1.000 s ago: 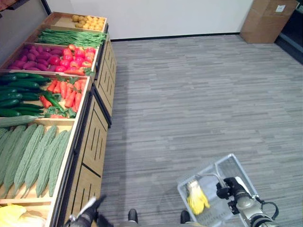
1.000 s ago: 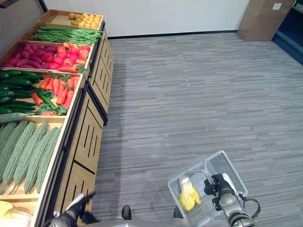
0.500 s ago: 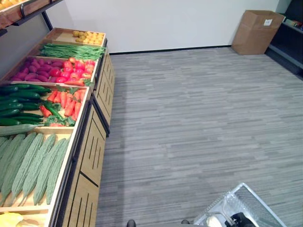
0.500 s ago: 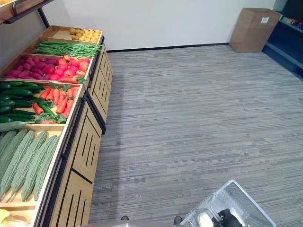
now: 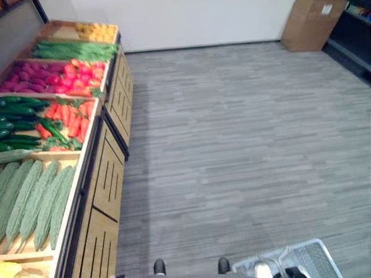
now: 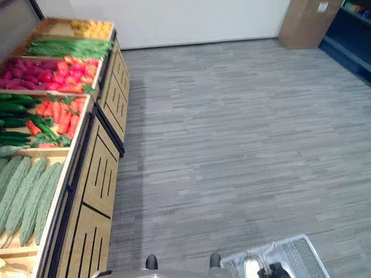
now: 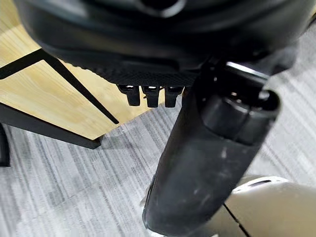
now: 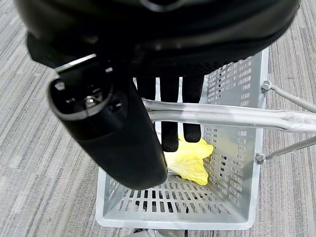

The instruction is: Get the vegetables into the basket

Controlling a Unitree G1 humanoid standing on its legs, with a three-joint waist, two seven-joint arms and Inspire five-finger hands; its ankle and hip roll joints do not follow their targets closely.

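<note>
grey plank floor [image 5: 243, 133] beside a wooden produce stand [image 5: 107, 174]. the right hand [image 8: 118, 128] curls round the handle [image 8: 222, 116] of one white basket [image 8: 237, 197] holding one yellow vegetable [image 8: 190, 158], perhaps; the left hand [image 7: 207, 163] hangs empty, fingers seemingly relaxed

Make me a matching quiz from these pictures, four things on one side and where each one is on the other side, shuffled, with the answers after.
Things:
1. carrots
2. bitter gourds
3. yellow vegetable
4. cardboard box

Places:
A. inside the grey basket
B. on the floor by the far wall
C. stand compartment beside the cucumbers
D. stand compartment nearer the robot than the carrots

Pairs: 1-C, 2-D, 3-A, 4-B
</note>
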